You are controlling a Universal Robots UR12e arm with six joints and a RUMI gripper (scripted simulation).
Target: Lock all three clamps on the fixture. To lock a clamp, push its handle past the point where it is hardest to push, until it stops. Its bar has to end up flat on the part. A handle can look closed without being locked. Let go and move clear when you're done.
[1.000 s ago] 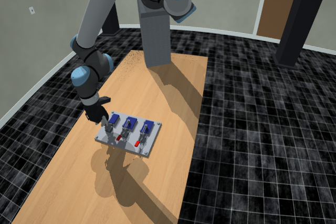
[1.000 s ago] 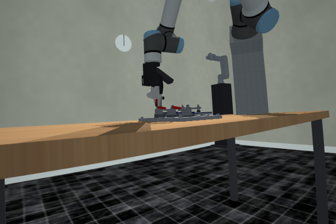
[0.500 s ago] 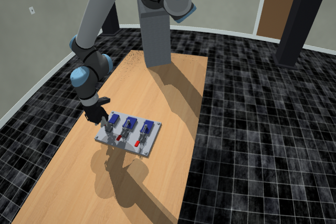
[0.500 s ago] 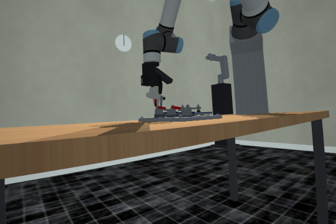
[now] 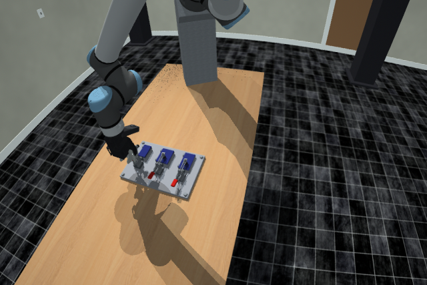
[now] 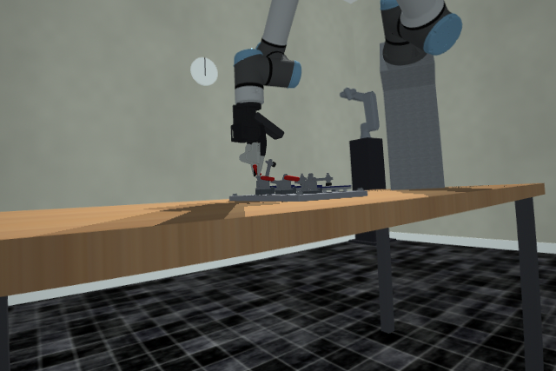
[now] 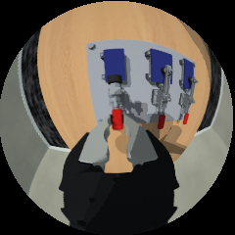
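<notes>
Wooden table (image 5: 207, 109) on dark legs (image 6: 385, 277) over black grid-tiled floor (image 5: 327, 154). Round wall clock (image 6: 204, 71) at 10 o'clock in exterior view. Brown door (image 5: 355, 2) and black column (image 5: 379, 30) at 2 o'clock in top view. Wall plate (image 5: 41, 13) at 10 o'clock.
</notes>
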